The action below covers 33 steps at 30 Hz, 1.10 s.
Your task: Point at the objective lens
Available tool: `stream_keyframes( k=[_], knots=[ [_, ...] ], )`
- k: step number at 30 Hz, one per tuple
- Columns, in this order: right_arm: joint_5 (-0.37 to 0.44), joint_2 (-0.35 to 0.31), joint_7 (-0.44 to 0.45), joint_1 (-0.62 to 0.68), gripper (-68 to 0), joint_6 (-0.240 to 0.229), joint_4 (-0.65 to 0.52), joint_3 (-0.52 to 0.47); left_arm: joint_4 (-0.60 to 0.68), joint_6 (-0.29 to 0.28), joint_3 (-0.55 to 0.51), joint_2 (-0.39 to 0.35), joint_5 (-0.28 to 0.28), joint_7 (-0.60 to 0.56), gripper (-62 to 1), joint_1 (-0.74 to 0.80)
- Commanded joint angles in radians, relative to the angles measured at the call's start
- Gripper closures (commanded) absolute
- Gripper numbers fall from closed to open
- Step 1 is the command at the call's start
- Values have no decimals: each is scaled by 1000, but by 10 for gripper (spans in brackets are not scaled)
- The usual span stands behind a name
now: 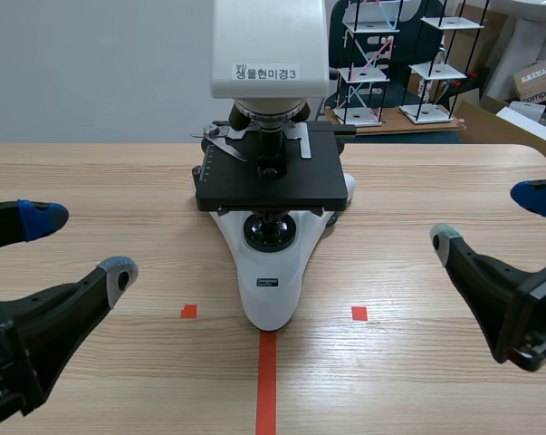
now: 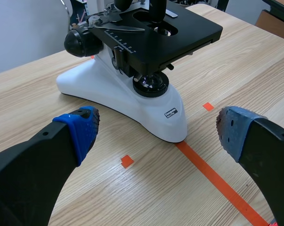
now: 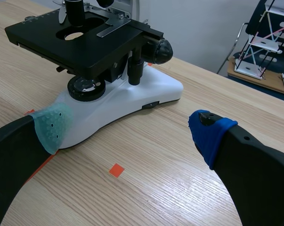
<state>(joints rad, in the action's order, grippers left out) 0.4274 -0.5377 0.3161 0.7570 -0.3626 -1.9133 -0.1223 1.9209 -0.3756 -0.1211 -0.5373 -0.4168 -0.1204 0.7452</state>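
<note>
Both the left gripper (image 1: 82,245) and right gripper (image 1: 485,217) hung, fingers spread, flanking the microscope (image 1: 271,272). It stood on a wood-grain table (image 1: 100,181), shelf models (image 1: 363,74) and boxes (image 1: 540,77) behind.

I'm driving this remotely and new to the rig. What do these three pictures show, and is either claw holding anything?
You have two black robot arms, each ending in a two-fingered claw. The wide picture looks out from between the arms: the left claw and right claw sit low on either side, both open and empty. The other two pictures come from cameras on each wrist, looking forward and down past that claw. On the wooden table stands a white microscope with a black stage; the objective lens is the dark barrel hanging above the stage. Both claws are angled in toward the microscope.
</note>
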Motion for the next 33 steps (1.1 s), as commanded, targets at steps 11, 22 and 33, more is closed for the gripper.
stream_keyframes(
  k=[11,22,33],
  knots=[
    [7,0,0,-9,-536,0,-12,-1,6,-2,1,5,-10,-14,-529,0],
    [-13,-2,-53,-9,-536,0,-12,-1,6,-2,1,5,-9,-13,-529,0],
    [-16,-2,-67,-9,-536,0,-12,-1,6,-2,1,5,-10,-10,-529,0]
  ],
)
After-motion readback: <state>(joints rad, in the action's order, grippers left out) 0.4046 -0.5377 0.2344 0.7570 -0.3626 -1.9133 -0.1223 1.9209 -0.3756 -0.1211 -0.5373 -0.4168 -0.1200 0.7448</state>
